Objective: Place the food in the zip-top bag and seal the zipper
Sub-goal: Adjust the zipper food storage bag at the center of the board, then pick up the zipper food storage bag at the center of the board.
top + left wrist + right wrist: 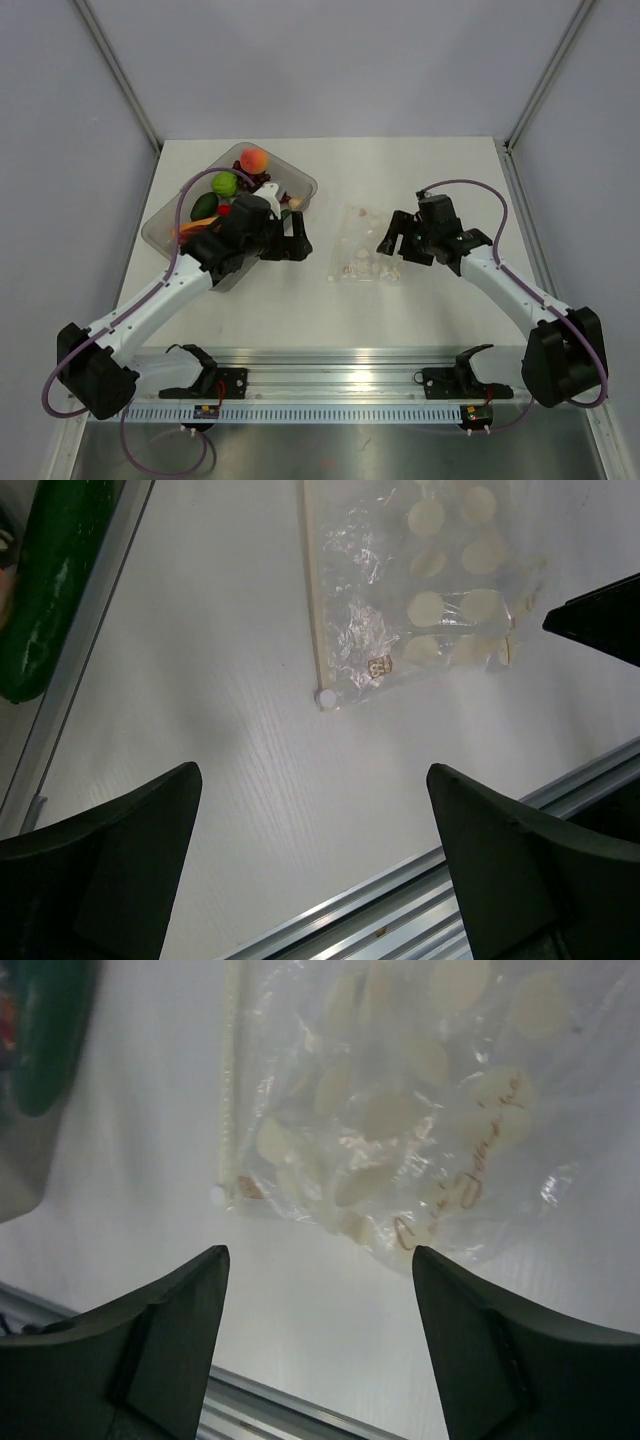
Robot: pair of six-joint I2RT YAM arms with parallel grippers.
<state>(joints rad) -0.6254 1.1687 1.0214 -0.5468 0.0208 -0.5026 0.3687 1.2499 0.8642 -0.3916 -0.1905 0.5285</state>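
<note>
Item 1, near edge: a metal rail (340,372) is fixed across the table (420,310). Item 2: the left gripper (297,240) is held above the table, just left of the bag (365,258); its jaws are spread fully and nothing is gripped between them. Item 3: the right gripper (390,244) is held at the bag's right edge, with jaws parted wide and nothing clasped; contact with the plastic cannot be told. Item 4: the bag is laid flat between the two grippers, spotted with pale dots. Its zipper (231,1080) is seen as a thin strip along the edge turned toward the tray (160,228). Item 5, far left: the clear tray is partly covered by the left arm. A cucumber (204,206), a lime (224,184) and, farthest, a peach (253,159) are contained in it.
</note>
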